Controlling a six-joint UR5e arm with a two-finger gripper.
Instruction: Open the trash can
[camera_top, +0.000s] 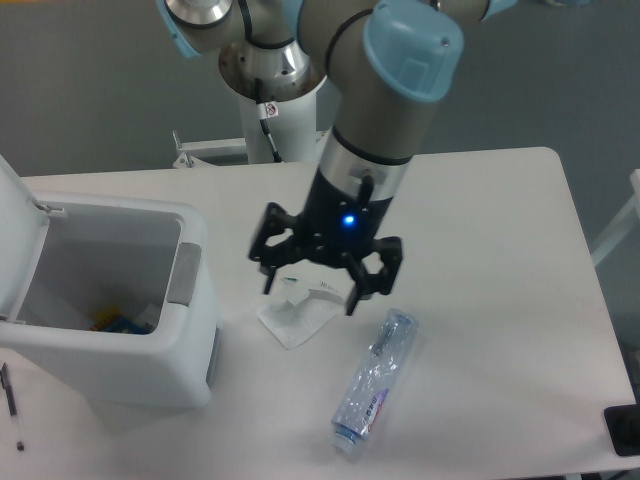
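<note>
the large boxy white plastic trash can (110, 340) is seen at nine o'clock on the table, its flat hinged lid (18, 225) tipped up and the inside exposed, so the opening is judged done; only a withdrawal seems called for next. toward the centre, the black two-finger gripper (322, 282) is held with fingers spread wide, empty, above a crumpled white wrapper (298, 318). at five o'clock a clear ribbed plastic bottle (374, 383) is laid flat.

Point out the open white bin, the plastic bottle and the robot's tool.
Large boxy white plastic trash can (195, 245): fixed camera view, right rim.
Clear plastic bottle lying on the table (375, 382): fixed camera view, mid-body.
Black two-finger tool (313, 285): fixed camera view, midway between its fingertips.
</note>
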